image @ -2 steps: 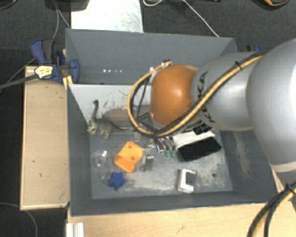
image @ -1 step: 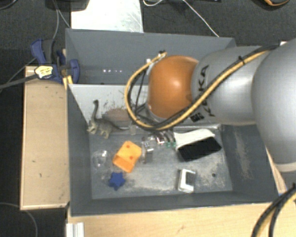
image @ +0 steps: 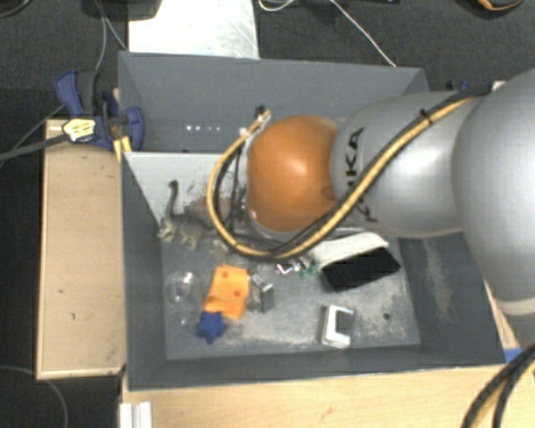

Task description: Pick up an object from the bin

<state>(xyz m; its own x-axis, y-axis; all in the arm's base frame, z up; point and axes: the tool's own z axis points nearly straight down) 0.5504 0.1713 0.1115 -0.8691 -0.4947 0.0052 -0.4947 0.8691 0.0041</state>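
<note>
Six or so loose items lie on the floor of the bin (image: 276, 350), none lifted yet. The arm (image: 446, 168) reaches in from frame right. Its orange wrist cover (image: 290, 175) sits over the bin's centre, w/ the gripper (image: 267, 282) below it, low toward the floor. Jaws: can't tell how wide, the cover blocks them; nothing visibly gripped.

Nearest things:
- Orange block (image: 229, 291), just left of & below the gripper, lower centre-left of frame, w/ a blue piece (image: 211, 326) touching its lower-left end.
- Small grey bit (image: 264, 298), just right of the block. Can't tell if it's a loose item or part of the tool.
- Black brush-like item (image: 361, 266) w/ a white back, centre-right of frame, near but apart.
- White small piece (image: 336, 325), lower down, on its own.
- Clear plastic thing (image: 180, 285) & grey dinosaur toy (image: 180, 226), further left, apart from the gripper.

Step, imo: approach stage, pre-grasp. Probable candidate is the orange block, but that's not certain, since the brush-like item is abt as near.

Next move needs the jaws centred over one item and lined across its narrow side. Then down to floor level w/o nudging the blue piece or grey bit, close, and lift straight up, clear of the bin wall.
</note>
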